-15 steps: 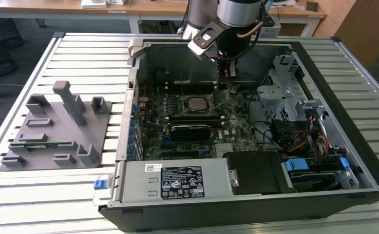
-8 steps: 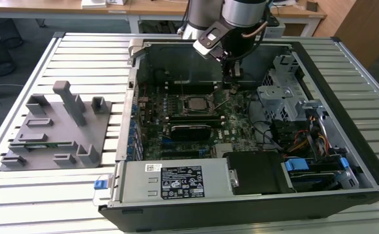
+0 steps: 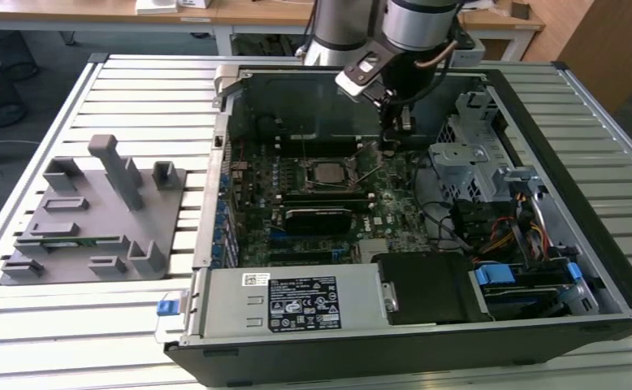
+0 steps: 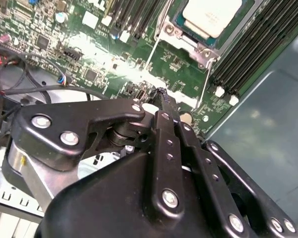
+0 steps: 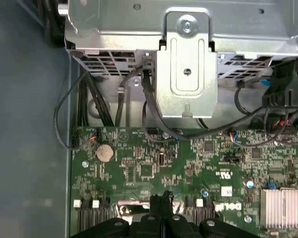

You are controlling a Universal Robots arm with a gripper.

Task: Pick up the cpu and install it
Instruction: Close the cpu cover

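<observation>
Second wrist view: cpu (image 4: 211, 17) sits in mobo socket (image 4: 207, 53), apart from claw (image 4: 162, 95), pinched closed w/ nothing held.

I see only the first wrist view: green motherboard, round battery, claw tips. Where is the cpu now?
Observer: In the second wrist view the cpu sits in the motherboard socket.
Operator: Is the claw holding it?
Observer: No. The claw is shut on nothing, apart from the cpu.
Operator: Where is the grey tray?
Observer: In the exterior view the grey tray lies outside the computer case, at the exterior view's left, with a green memory stick on it.
</observation>
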